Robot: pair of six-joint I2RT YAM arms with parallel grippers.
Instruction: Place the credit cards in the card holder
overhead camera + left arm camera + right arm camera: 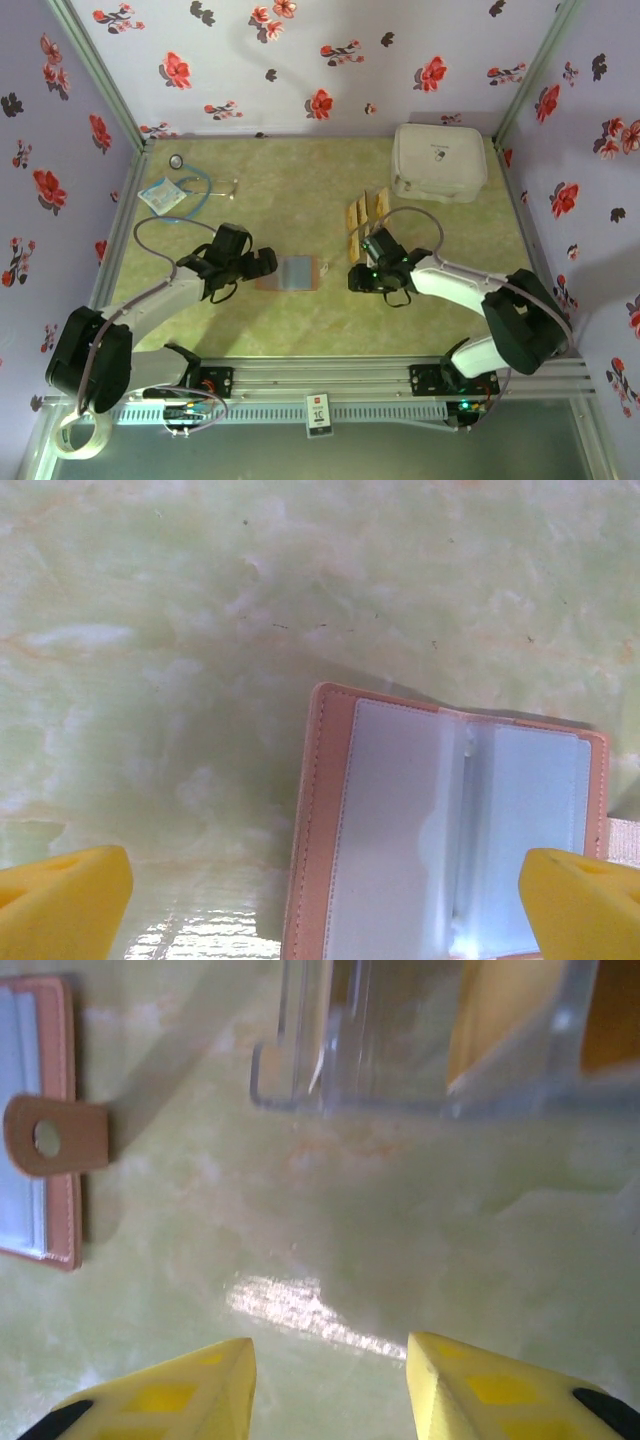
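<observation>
Pre-pick: left pincer (262,264) wide, empty, at open card holder (290,272); right pincer (330,1360) half-open, empty, close to credit cards (362,215).

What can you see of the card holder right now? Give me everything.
The card holder lies opened flat on the green marbled table, near its middle. Its cover looks like reddish-brown leather with stitching along the edge. Inside are two pale, glossy clear-plastic sleeve panels meeting at a centre fold; no card shows in them. A rounded strap tab with a round hole sticks out from its right-hand edge in the top view. The left gripper hangs open over it; contact cannot be told.
</observation>
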